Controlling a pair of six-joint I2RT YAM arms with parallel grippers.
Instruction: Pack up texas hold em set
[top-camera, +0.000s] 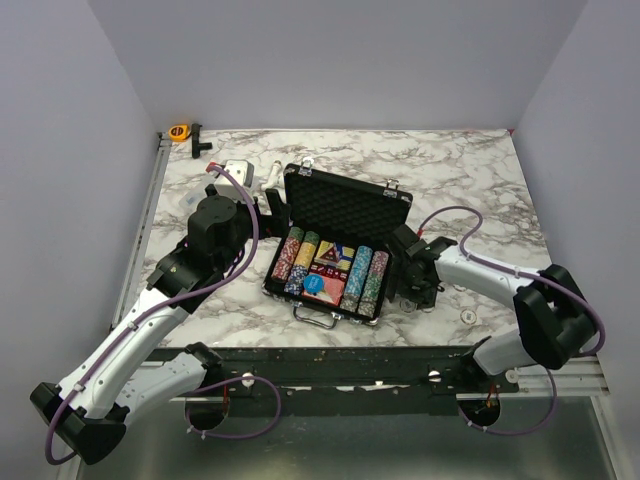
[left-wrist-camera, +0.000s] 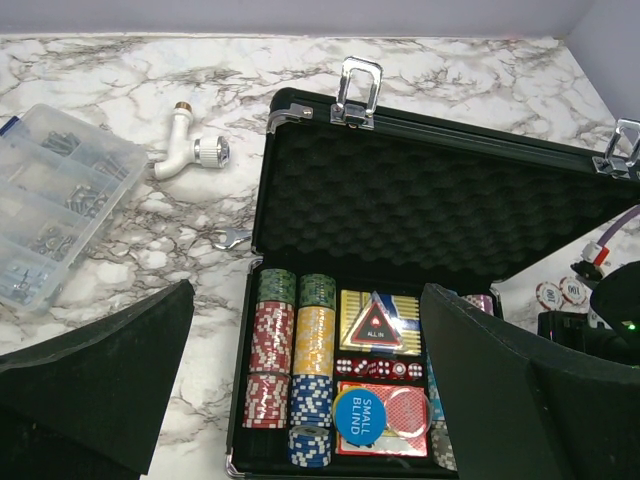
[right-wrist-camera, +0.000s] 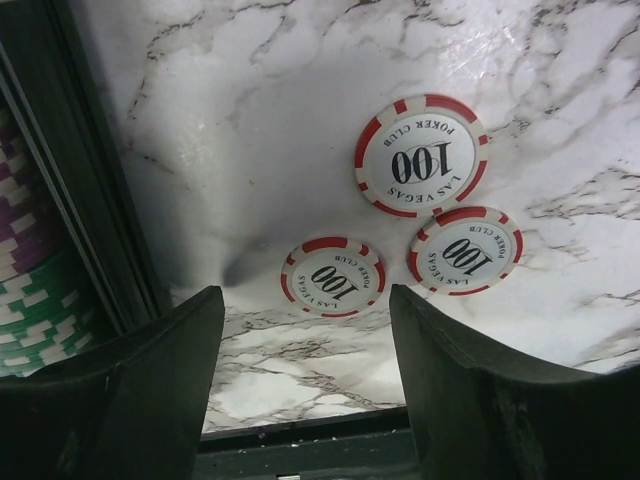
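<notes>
Right wrist view held the job. The right pincer (right-wrist-camera: 305, 340) stood wide with nothing between its fingers, hanging low over the bench (right-wrist-camera: 230, 110) just outside the wall of the case (right-wrist-camera: 90, 200). Three loose red-and-white chips lay flat there. The nearest chip (right-wrist-camera: 333, 277) sat just ahead of the gap between the fingers. A second chip (right-wrist-camera: 465, 250) lay just beside it to one side, and a third chip (right-wrist-camera: 421, 155) lay beyond, close to the second.

The step looked to be gathering these strays into the case. Flat chips give little edge to pinch, so the fingers would need to come right down to the marble, straddle the nearest chip alone and close slowly. Taking that one first should keep the other two from being knocked. The case wall stood close on the other side, leaving that finger little room.

Left wrist view showed the left pincer (left-wrist-camera: 308, 300) wide too and holding nothing, high up beside the left end of the open case. In the tray lay the chip stacks (left-wrist-camera: 290, 370), red card deck (left-wrist-camera: 405, 410) and blue disc (left-wrist-camera: 360, 417).

Farther off were a clear compartment box (left-wrist-camera: 60, 200), a white pipe fitting (left-wrist-camera: 190, 152) and, at the far edge, an orange tape measure (top-camera: 179, 131).
</notes>
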